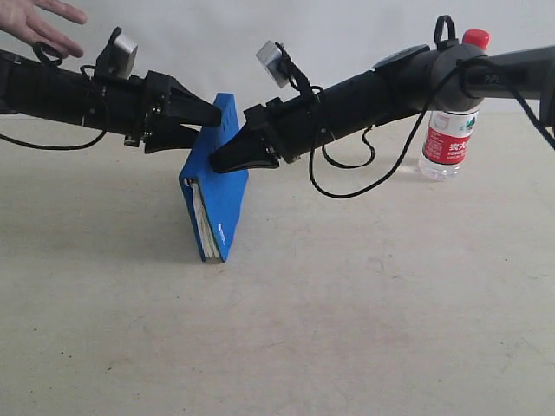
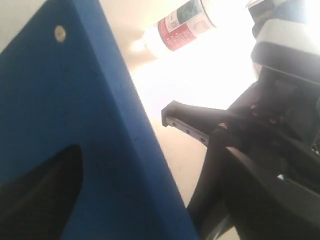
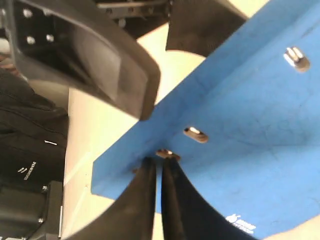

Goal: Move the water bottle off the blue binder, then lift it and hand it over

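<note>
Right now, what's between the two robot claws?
The blue binder, up on edge. The left gripper straddles its top corner; the right gripper only touches it, closed. The exterior view shows this.

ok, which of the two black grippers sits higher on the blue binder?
The left gripper: its jaws straddle the top corner of the flat bright-blue binder, spread wide. The right gripper touches it lower down, fingers nearly together.

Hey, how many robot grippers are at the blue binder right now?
2. The left gripper is at the top corner of the blue binder, coming from the left; the right gripper meets it just below, from the right. None appear hidden.
</note>
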